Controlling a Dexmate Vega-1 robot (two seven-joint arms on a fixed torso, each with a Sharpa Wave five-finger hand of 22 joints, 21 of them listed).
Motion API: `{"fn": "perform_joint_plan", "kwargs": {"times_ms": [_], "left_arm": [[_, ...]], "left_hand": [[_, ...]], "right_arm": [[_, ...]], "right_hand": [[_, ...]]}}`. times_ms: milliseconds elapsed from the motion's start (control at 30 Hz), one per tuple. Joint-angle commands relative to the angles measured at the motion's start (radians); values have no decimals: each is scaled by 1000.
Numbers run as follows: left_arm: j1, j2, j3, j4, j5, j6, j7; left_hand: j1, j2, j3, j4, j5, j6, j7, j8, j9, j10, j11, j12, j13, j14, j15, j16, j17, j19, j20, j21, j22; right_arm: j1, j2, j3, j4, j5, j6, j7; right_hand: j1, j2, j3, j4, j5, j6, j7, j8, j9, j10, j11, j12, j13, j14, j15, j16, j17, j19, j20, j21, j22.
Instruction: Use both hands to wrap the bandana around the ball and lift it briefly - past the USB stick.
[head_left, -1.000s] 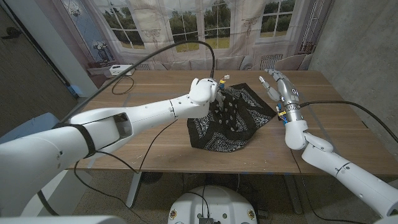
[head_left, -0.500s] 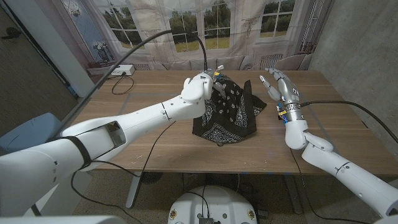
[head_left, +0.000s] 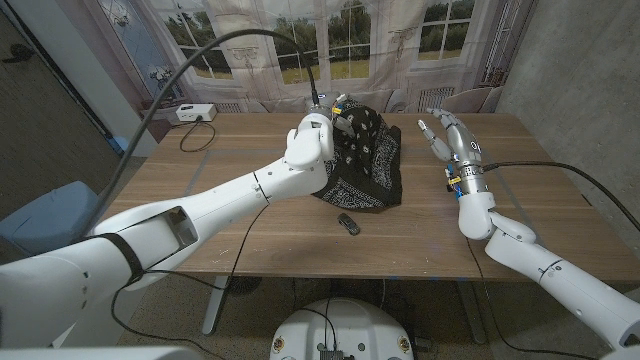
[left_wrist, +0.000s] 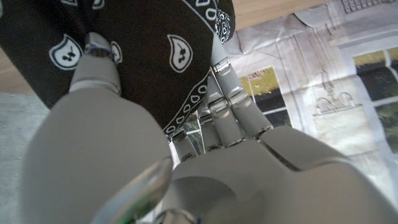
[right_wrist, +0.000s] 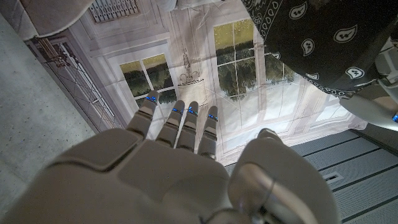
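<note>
My left hand (head_left: 320, 140) grips the gathered top of the black paisley bandana (head_left: 372, 165), which hangs as a bundle over the table's middle. No ball shows; cloth covers whatever is inside. A small dark USB stick (head_left: 348, 224) lies on the table just in front of the bundle. To the right of the bundle, my right hand (head_left: 447, 136) is raised with fingers spread and holds nothing. In the left wrist view, my left hand's fingers (left_wrist: 227, 93) clamp the bandana (left_wrist: 143, 43). The right wrist view has my right hand (right_wrist: 174, 162) apart from the bandana (right_wrist: 311, 37).
A white box (head_left: 190, 112) with a black cable sits at the wooden table's (head_left: 220, 230) back left. A printed window backdrop hangs behind the table. A black cable arcs over my left arm.
My left hand has pulled the spread bandana up and back into a hanging bundle. That uncovered the USB stick on the table. My right hand has hardly moved.
</note>
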Motion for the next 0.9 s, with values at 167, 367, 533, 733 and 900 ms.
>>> {"fn": "perform_joint_plan", "kwargs": {"times_ms": [167,367,533,733,900], "left_arm": [[24,-73,65,119,213,210,306],[22,-102,77,172,276,281,401],[18,-102,90,188,300,306,437],[102,-27,-58,-2,108,118,376],[184,-21,-207,-71,-72,-25,374]], "left_hand": [[293,296,122,9,4,348,333,39,93,121,-121,4,52,102,-113,-4,8,0,-34,18,-2],[290,293,124,10,4,351,328,41,96,120,-125,4,59,104,-114,-7,13,-2,-36,27,-4],[287,290,125,10,4,352,327,39,95,123,-128,4,63,106,-114,-10,17,-5,-38,33,-5],[283,287,127,10,4,353,321,37,93,122,-133,2,69,105,-114,-14,22,-13,-41,39,-6],[280,286,129,11,3,353,320,35,90,122,-132,0,73,102,-114,-19,24,-14,-43,45,-7]], "right_arm": [[9,6,-6,10,1,13,11],[13,5,-11,8,-3,17,19],[9,6,-8,-6,-9,6,15],[2,3,-6,-16,-15,3,10],[-12,-3,3,-30,-12,-1,8]], "right_hand": [[1,9,0,-2,-7,10,4,-1,0,5,9,-3,2,9,0,0,-1,11,-5,-3,3],[0,9,0,-3,-7,9,5,-2,0,3,5,-5,2,6,2,-2,-2,12,-5,-4,3],[-1,9,-1,-3,-8,9,5,-3,0,2,6,-6,2,3,2,-3,-3,12,-7,-4,3],[-2,9,-1,-3,-8,9,5,-3,0,1,4,-7,2,1,2,-4,-4,12,-8,-4,3],[-2,8,-2,-4,-9,9,6,-4,1,1,4,-8,2,2,2,-4,-4,12,-8,-5,3]]}}
